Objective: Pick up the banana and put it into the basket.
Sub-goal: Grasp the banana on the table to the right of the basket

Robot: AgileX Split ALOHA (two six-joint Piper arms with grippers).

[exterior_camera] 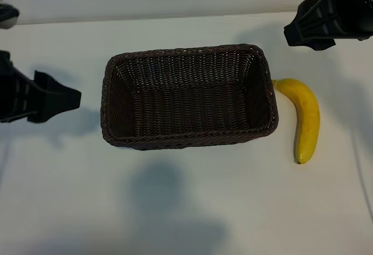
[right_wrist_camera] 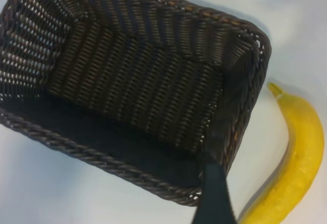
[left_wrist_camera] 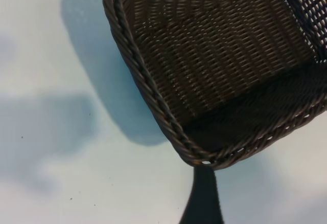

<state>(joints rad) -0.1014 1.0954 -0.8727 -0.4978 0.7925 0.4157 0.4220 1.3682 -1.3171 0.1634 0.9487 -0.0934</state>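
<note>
While the banana lies on the counter just beside the basket, its stem tip near the rim, both arms are cut off at the frame edges. Left end effector, beside the basket's opposite end, and right end effector, above the banana, hold nothing, jaws apart.

Both arms are matte black throughout, built of blocky, angular plastic shells. The left pincer tapers to a blunt wedge with ribbed sides. The right pincer is a chunkier faceted block with stepped edges. From each wrist camera, a single flat, dark, tapering finger shows.
</note>
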